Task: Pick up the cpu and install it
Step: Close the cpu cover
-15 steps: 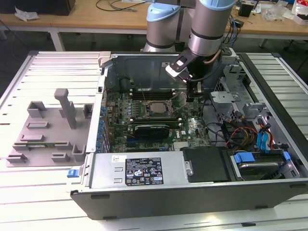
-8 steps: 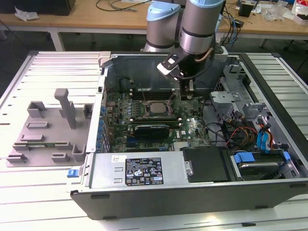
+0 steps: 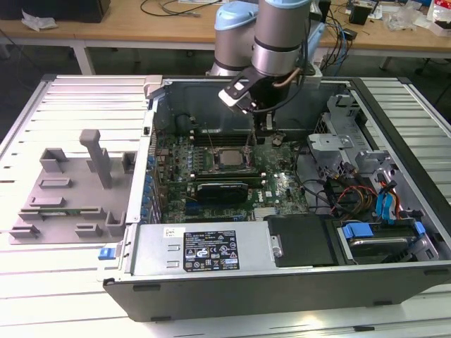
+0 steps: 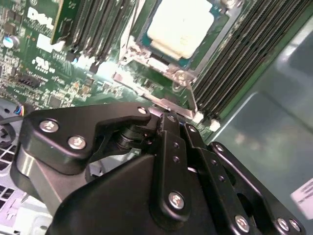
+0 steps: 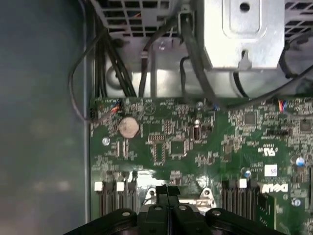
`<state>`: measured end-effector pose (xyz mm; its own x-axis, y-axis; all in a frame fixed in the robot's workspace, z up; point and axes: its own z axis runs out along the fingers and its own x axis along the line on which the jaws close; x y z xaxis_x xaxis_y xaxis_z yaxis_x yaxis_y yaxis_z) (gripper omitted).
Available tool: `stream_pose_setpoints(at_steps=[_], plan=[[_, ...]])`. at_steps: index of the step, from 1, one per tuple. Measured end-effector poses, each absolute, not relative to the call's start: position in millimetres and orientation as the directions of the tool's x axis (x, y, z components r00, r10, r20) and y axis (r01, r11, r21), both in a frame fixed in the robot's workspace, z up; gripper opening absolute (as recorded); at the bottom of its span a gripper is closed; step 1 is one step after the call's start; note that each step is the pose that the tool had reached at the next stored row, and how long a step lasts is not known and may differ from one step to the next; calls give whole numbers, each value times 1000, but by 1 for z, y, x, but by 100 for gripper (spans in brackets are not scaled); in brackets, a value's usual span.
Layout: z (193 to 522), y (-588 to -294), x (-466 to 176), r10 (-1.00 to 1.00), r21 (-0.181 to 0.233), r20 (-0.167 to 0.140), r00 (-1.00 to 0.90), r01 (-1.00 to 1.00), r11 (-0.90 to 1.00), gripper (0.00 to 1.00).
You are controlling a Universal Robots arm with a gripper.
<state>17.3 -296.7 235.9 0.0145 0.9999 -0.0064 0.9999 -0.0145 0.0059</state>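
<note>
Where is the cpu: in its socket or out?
In. The cpu lies flat inside the socket frame on the motherboard, seen in the exterior view and the second wrist view.

Flat square cpu (image 3: 227,157) with silver-grey top, level in the socket frame (image 3: 208,167) on the motherboard (image 3: 282,186).
</note>
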Motion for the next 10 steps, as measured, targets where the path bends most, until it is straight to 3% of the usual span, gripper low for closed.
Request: stream_pose_setpoints(at_steps=[10], plan=[[236, -292, 4, 1000, -7, 5, 13, 1000, -13, 11]])
